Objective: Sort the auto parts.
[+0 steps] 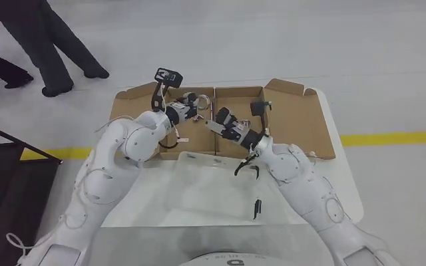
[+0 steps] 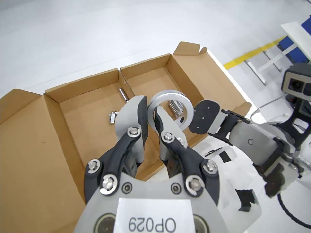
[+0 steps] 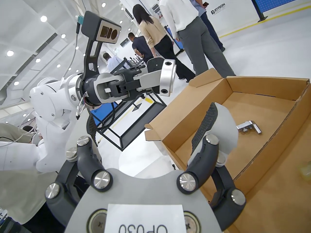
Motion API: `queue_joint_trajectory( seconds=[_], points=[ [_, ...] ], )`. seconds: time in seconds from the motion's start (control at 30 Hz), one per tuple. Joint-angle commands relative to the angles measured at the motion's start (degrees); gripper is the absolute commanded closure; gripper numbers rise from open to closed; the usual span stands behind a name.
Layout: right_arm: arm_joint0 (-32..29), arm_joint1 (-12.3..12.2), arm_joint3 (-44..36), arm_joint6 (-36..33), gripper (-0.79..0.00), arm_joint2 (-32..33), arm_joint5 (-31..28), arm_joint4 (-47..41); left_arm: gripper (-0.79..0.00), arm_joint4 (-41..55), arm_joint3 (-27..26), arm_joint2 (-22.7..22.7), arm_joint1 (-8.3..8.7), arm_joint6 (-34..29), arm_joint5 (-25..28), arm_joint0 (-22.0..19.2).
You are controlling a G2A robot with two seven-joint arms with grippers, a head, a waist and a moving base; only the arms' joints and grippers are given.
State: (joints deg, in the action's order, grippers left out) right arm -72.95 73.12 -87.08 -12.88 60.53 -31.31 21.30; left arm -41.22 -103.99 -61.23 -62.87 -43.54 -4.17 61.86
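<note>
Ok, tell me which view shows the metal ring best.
Left wrist view: the metal ring faces the camera, pinched by the left hand. Right wrist view shows it edge-on, farther off; top view shows it small.

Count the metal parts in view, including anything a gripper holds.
4. A metal ring in the left gripper; a pin and a small bracket in the left cardboard box; one metal part in the right cardboard box, seen through the ring. More may be hidden.
</note>
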Motion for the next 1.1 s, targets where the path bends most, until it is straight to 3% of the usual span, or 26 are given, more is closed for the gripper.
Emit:
queue_joint_trajectory(
  seconds=[0.0,0.07,0.1,0.4,0.63,0.7,0.83,1.07],
  points=[
    [0.36,0.15,0.28,0.43,-0.723,-0.31,0.11,-0.46,0.000,0.59,0.30,0.11,-0.07,-0.24,0.95,-0.10],
    [0.66,0.29,0.51,0.99,-0.696,-0.42,0.17,-1.22,0.000,1.20,0.48,0.04,-0.10,-0.46,2.10,-0.10],
    [0.77,0.33,0.64,1.05,-0.640,-0.46,0.11,-1.46,0.000,1.32,0.48,-0.01,-0.11,-0.54,2.50,-0.05],
    [1.54,0.72,1.35,2.84,-0.388,-0.45,2.54,-1.43,0.000,1.29,-0.07,-0.07,-0.16,-1.04,5.02,0.52],
    [2.49,1.14,2.30,3.10,-0.302,-1.19,4.23,-1.23,0.000,0.90,0.00,-0.09,-0.28,-1.09,5.59,0.59],
    [2.69,1.22,2.43,2.89,-0.231,-1.34,4.45,-1.29,0.000,0.94,0.05,-0.19,-0.31,-1.02,5.61,0.59],
    [2.93,1.34,2.65,2.46,0.000,-1.41,4.82,-1.50,0.000,1.05,-0.06,-0.43,-0.38,-0.69,5.86,0.65],
    [3.11,1.50,2.81,2.21,0.000,-1.38,5.24,-1.58,0.000,0.93,-0.12,-0.27,-0.56,-0.72,6.08,0.53]
  ],
)
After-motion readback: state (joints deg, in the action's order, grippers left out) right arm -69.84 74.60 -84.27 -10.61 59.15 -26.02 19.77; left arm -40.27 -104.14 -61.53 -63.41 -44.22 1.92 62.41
